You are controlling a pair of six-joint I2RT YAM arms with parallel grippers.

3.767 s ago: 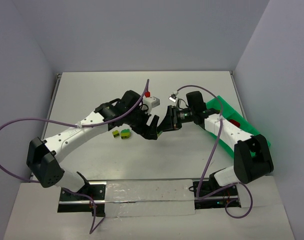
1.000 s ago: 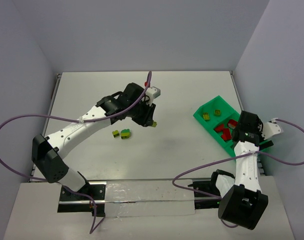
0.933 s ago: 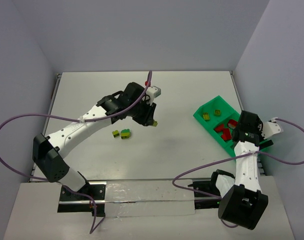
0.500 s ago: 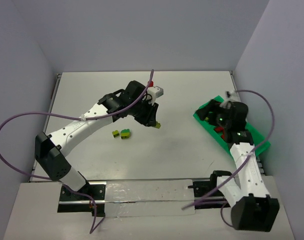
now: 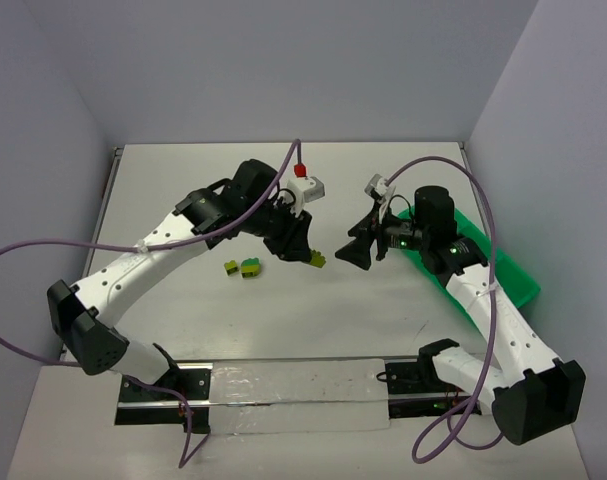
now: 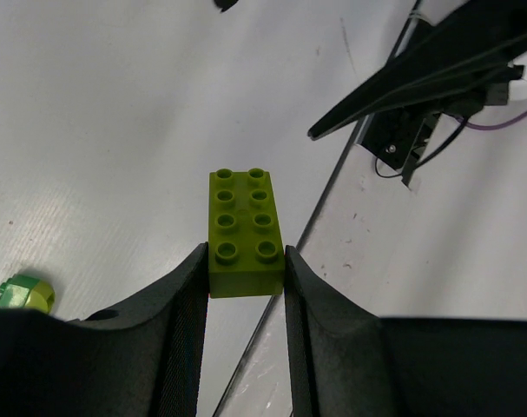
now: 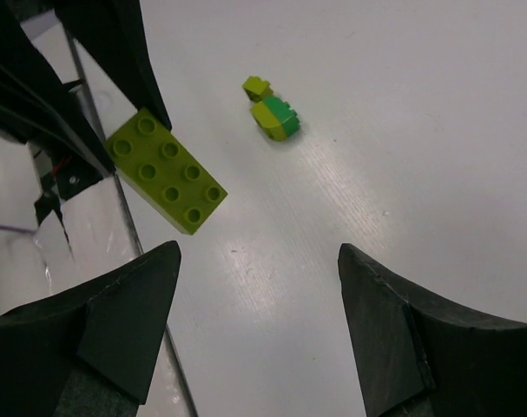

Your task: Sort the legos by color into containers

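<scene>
- Two loose legos (image 5: 251,266) lie on the desk (image 5: 183,190), left of centre.
- Left pincer (image 6: 244,265) clamps a yellow-green brick (image 6: 241,217) mid-frame.
- Right pincer (image 7: 256,261) gapes wide, empty, facing it; tray (image 5: 513,280) at right.

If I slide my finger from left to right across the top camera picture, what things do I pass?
Small yellow-green brick → green and yellow-green stacked brick → big yellow-green brick pinched in the left gripper → open right gripper → green tray.
</scene>
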